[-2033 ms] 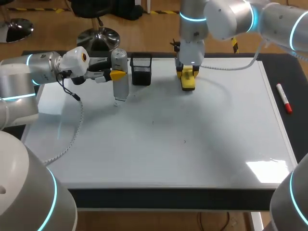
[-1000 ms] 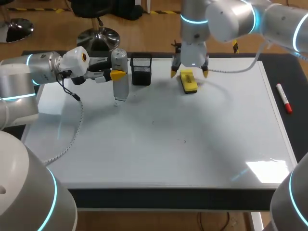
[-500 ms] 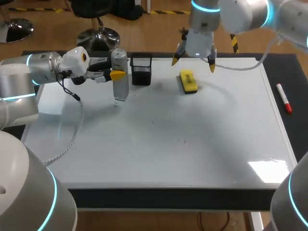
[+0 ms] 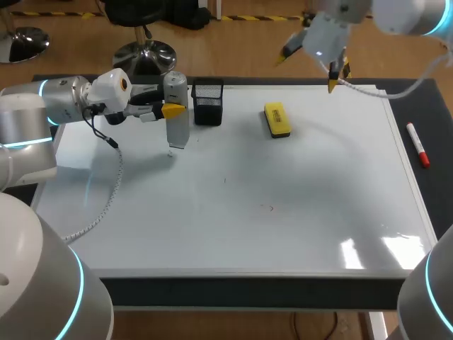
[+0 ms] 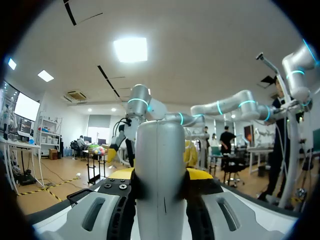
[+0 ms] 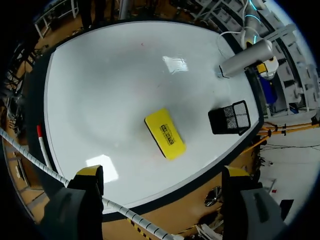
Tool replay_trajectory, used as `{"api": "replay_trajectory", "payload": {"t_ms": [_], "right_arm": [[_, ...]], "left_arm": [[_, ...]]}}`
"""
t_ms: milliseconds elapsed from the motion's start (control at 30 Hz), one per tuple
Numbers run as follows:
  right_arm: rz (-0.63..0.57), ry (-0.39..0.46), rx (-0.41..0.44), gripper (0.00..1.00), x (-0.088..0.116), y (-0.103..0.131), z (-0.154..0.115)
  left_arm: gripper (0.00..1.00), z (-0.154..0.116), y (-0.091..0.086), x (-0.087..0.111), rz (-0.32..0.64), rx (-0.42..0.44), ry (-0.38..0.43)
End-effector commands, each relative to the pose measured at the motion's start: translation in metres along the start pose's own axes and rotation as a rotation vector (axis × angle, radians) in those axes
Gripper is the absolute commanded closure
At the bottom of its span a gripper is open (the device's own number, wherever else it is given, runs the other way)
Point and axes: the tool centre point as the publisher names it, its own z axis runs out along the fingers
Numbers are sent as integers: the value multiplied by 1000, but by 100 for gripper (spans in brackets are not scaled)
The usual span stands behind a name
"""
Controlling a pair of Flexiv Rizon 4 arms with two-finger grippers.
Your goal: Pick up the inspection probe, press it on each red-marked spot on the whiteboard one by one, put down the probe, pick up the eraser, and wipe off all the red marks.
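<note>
Between the fingers of the left hand (image 4: 172,110) stands the inspection probe (image 4: 176,112), a grey cylinder held upright and clamped from both sides. In the left wrist view the probe (image 5: 161,175) fills the middle of that hand (image 5: 161,174), with a yellow tip showing on either side of it. Its broad, blunt lower end points down at the whiteboard (image 4: 283,227); whether that end touches the surface cannot be told. A white coiled cable (image 4: 113,185) runs from this hand down across the board toward the near edge of the worktop. Just beside the probe, on the side away from the left arm, stands a black mesh holder (image 4: 208,104).

The right hand (image 4: 308,69) hangs above the far edge of the whiteboard with its fingers spread wide and nothing between them. Below it, well apart from both fingertips, the yellow eraser (image 4: 277,120) lies flat on the board. From the right wrist view the eraser (image 6: 165,133) lies ahead of the open hand (image 6: 162,173), with the mesh holder (image 6: 229,117) beside it and the probe (image 6: 246,58) beyond that. A red marker (image 4: 417,144) lies on the dark worktop (image 4: 432,113) off the board's edge, well apart from the right hand.
</note>
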Motion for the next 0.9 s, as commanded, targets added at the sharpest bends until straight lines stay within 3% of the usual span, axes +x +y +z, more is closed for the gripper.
{"api": "replay_trajectory", "payload": {"t_ms": [33, 200, 433, 500, 900], "right_arm": [[29, -109, -36, 0, 11, -3, -19], [58, -216, -75, 0, 12, -6, -35], [78, -284, -90, 0, 9, -1, -49], [117, -343, -123, 0, 10, -1, -53], [151, -379, -172, 0, 14, 0, -72]], "left_arm": [[100, 1, -1, 0, 2, 0, -1], [100, 1, -1, 0, 2, 0, -1], [100, 1, -1, 0, 2, 0, -1], [100, 1, -1, 0, 2, 0, -1], [100, 1, -1, 0, 2, 0, -1]]}}
